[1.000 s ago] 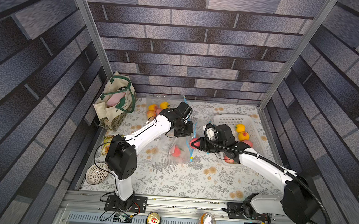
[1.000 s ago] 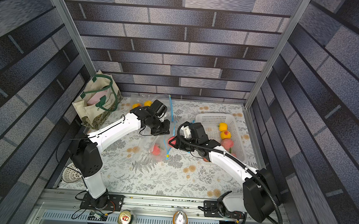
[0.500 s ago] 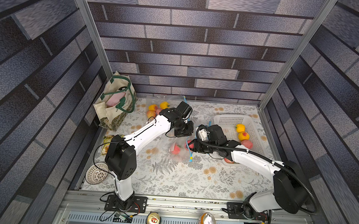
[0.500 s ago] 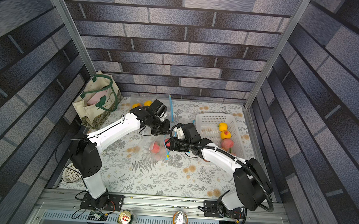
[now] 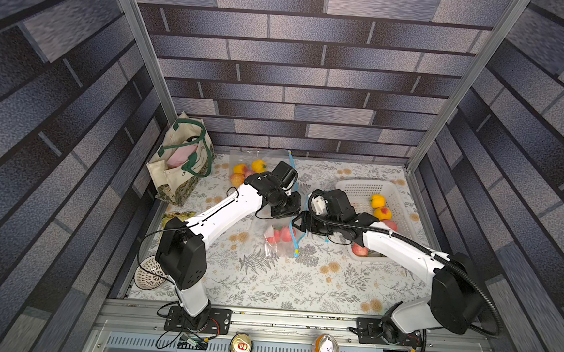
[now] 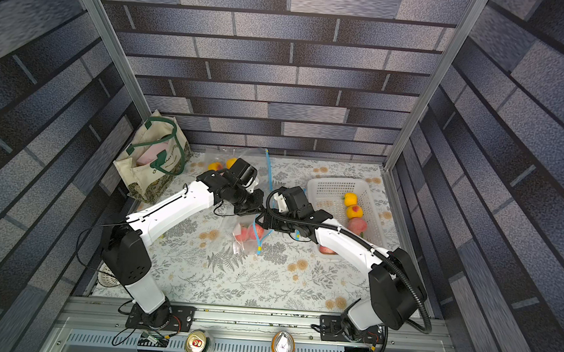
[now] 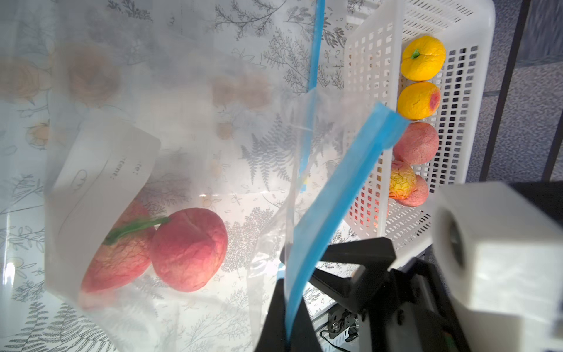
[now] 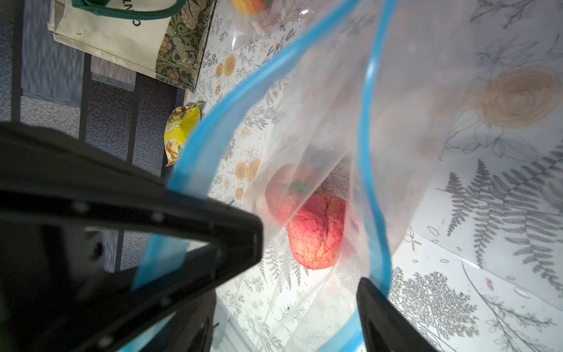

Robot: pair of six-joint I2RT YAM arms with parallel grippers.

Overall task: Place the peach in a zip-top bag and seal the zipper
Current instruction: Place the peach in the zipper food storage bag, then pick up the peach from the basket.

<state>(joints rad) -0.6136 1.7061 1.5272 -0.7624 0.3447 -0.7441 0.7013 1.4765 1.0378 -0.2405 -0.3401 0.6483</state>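
Note:
A clear zip-top bag (image 5: 279, 241) with a blue zipper strip (image 7: 332, 195) hangs mouth-up at the table's middle in both top views. Inside it lies a red peach (image 7: 189, 250), touching a second peach (image 7: 118, 259) behind the bag's white label. My left gripper (image 7: 288, 330) is shut on the zipper strip at one end of the mouth and holds it up. My right gripper (image 8: 283, 320) is open at the bag's mouth (image 5: 299, 224), its jaws wide apart. Only bag film is between them, with the peach (image 8: 316, 234) below.
A white basket (image 5: 358, 189) at the right holds peaches and yellow fruit. Another clear bag of fruit (image 5: 250, 168) lies at the back. A tote bag (image 5: 179, 166) stands back left. A yellow packet (image 5: 176, 215) and a white strainer (image 5: 148, 272) lie at the left edge.
My right gripper moved left to the bag's mouth and its jaws opened wider. The peach it carried now lies in the bag. The left gripper kept its hold on the zipper.

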